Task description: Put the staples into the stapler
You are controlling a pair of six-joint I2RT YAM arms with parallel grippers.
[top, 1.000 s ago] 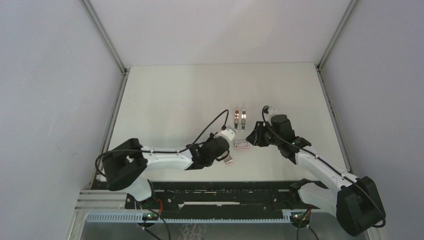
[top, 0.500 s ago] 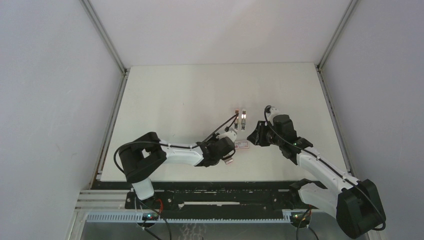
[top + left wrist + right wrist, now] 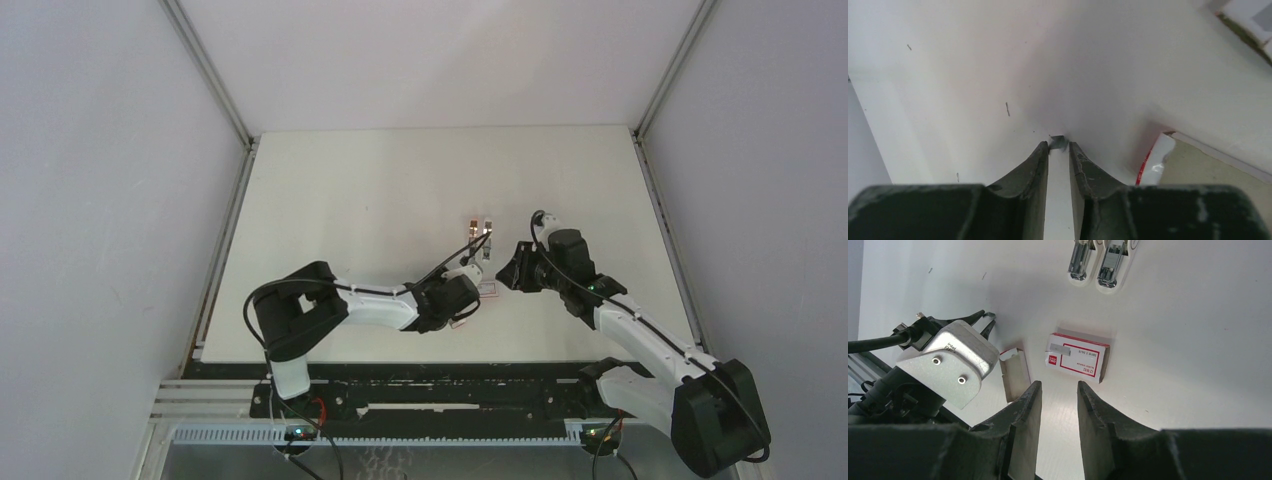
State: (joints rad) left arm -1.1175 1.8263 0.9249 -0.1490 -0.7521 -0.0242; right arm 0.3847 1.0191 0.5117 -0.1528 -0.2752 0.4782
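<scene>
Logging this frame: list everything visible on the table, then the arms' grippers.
staplers: two, white and silver, side by side at the far side, beyond the carton.
staple carton: one, red with a white label, flat on the table ahead of the right gripper.
staple strip: one, silvery, lying on the carton's left end.
tray: one, pale card, left of the carton.
silvery piece: one, small, at the left fingertips; grip unclear.
loose staples: at least three, dark, scattered.
table: one, white.
left gripper: jaws narrowly apart, low over the table.
right gripper: jaws apart, empty, facing the carton.
</scene>
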